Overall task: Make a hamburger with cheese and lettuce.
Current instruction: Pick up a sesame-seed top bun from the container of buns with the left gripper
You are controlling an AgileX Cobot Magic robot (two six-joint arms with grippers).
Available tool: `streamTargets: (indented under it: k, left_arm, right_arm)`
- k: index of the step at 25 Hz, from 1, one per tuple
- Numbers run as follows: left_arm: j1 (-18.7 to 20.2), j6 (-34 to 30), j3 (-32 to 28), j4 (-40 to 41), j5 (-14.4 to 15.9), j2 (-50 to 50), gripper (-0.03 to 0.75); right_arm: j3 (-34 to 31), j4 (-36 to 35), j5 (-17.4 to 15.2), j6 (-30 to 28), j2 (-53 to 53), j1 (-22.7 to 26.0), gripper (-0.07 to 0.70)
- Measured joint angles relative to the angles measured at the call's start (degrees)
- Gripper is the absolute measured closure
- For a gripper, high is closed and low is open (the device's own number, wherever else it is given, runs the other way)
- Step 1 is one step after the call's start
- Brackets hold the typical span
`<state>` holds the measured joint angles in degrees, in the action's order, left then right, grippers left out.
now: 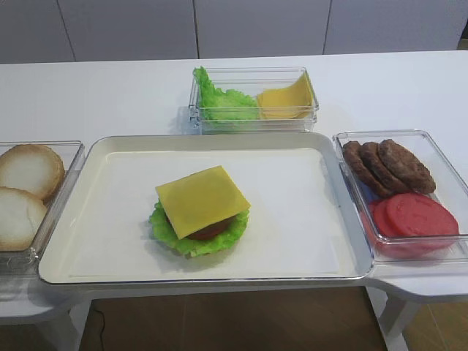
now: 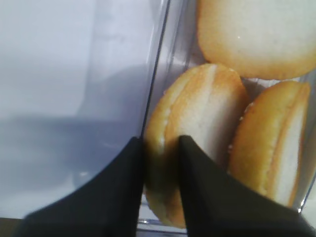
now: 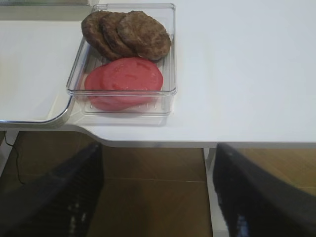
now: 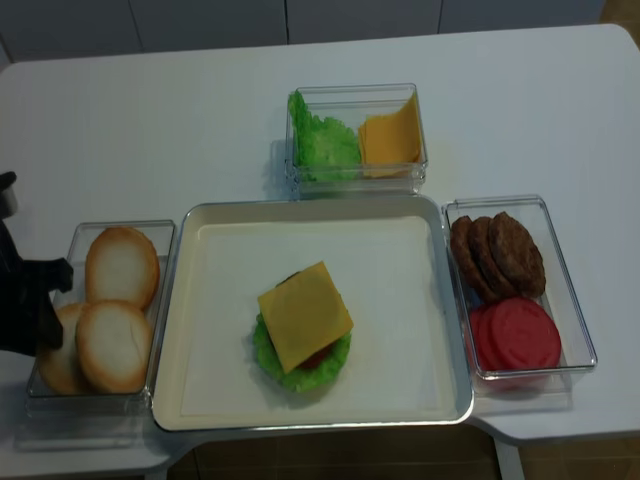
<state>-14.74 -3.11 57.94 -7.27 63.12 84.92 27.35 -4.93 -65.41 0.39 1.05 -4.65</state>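
The hamburger stack [image 1: 201, 212] lies in the middle of the white tray [image 1: 95, 157]. The ruffled lettuce [image 1: 183, 238] is at the bottom, a red-brown filling sits over it, and the square cheese [image 1: 202, 200] is on top. The stack also shows in the realsense view [image 4: 303, 325]. My left gripper [image 2: 160, 143] is down in the clear bun box [image 4: 160, 235] at the left. It is part open around the rim of a pale bun half [image 2: 197, 123] that stands on edge. My right gripper [image 3: 158, 153] is open and empty, off the table's front edge over the floor.
Two more bun halves [image 4: 120, 265] lie in the left box. A clear box at the back [image 1: 252, 117] holds a lettuce heap and yellow slices. A clear box at the right [image 1: 439, 157] holds brown patties [image 1: 387, 164] and red slices [image 1: 413, 216].
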Motion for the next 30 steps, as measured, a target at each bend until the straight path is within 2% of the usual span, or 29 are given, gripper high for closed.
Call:
streamTargets:
  k: [6, 14, 30]
  left_arm:
    - [0.0, 0.0, 0.0, 0.2, -0.2, 0.0, 0.618]
    - [0.1, 0.0, -0.3, 0.7, -0.3, -0.5, 0.631]
    - [0.1, 0.7, -0.5, 6.0, 0.7, -12.7, 0.64]
  right_arm:
    - [0.0, 0.0, 0.0, 0.0, 0.0, 0.0, 0.092]
    - [0.0, 0.0, 0.0, 0.0, 0.0, 0.0, 0.092]
    - [0.0, 0.0, 0.0, 0.0, 0.0, 0.1, 0.092]
